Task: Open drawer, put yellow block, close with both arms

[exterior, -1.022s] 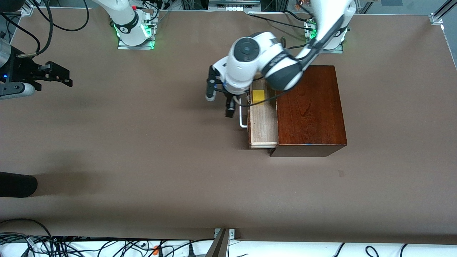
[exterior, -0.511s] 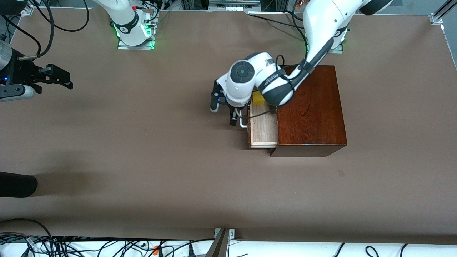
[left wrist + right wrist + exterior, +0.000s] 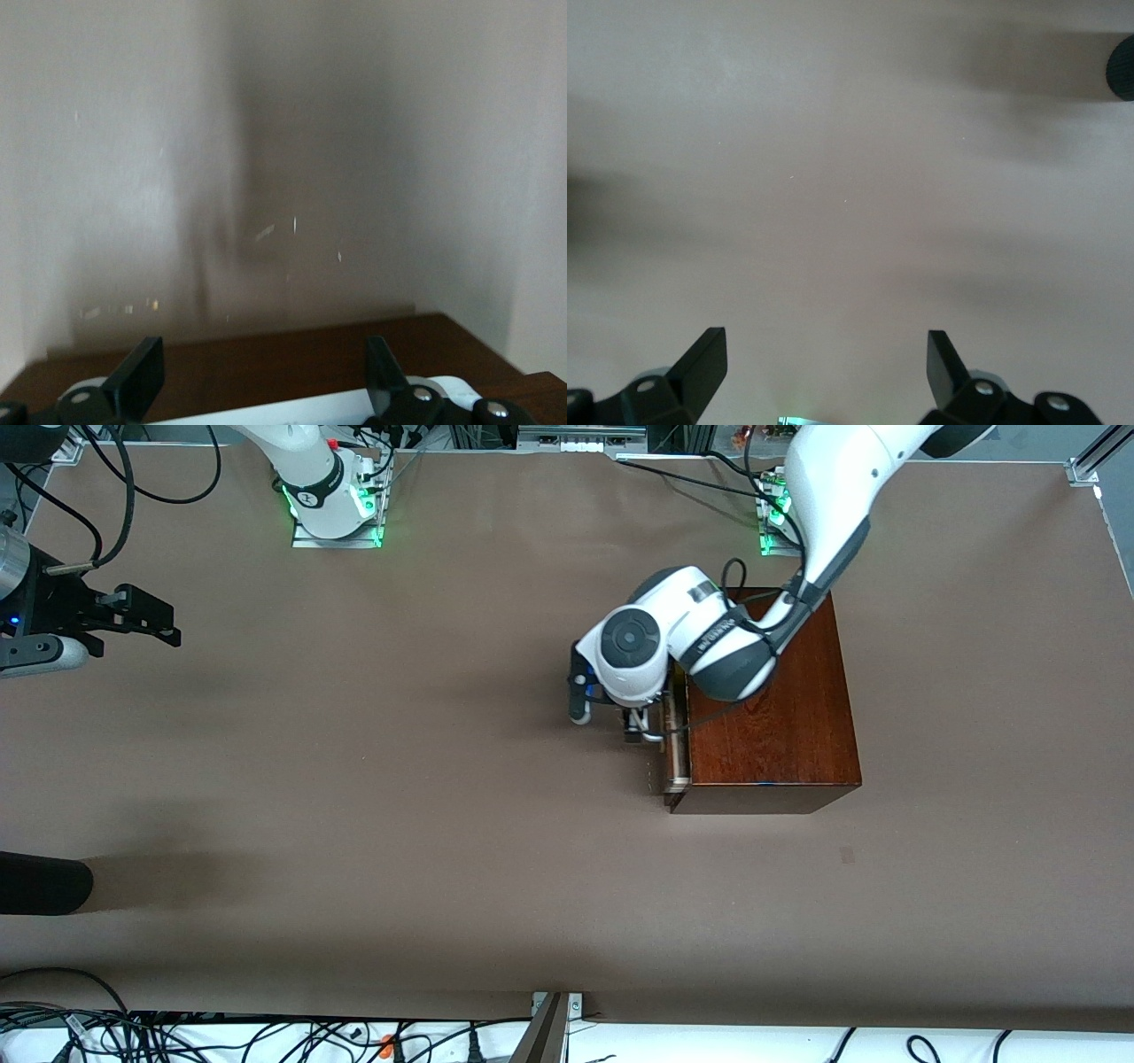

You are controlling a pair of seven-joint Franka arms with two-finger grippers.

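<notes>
The drawer [image 3: 677, 744] stands almost shut in the dark wooden box [image 3: 771, 700], with only a thin pale strip of its tray showing. The yellow block is hidden. My left gripper [image 3: 634, 730] is low at the drawer's white handle [image 3: 654, 737]. In the left wrist view the left gripper [image 3: 261, 381] is open, its fingers [image 3: 142, 382] spread wide. The white handle [image 3: 292, 410] and the dark drawer front [image 3: 266, 367] lie between them. My right gripper [image 3: 133, 615] waits open over bare table at the right arm's end, and the right wrist view shows the gripper [image 3: 824, 363] with nothing in it.
The brown table [image 3: 399, 797] stretches wide toward the right arm's end. A black rounded object [image 3: 40, 881] pokes in at that end, nearer the front camera. Cables [image 3: 177, 1036] lie along the table's near edge.
The left gripper has come down to the handle and moved toward the box, and the drawer has slid from well open to almost shut. The yellow block went out of sight. The right arm stayed put.
</notes>
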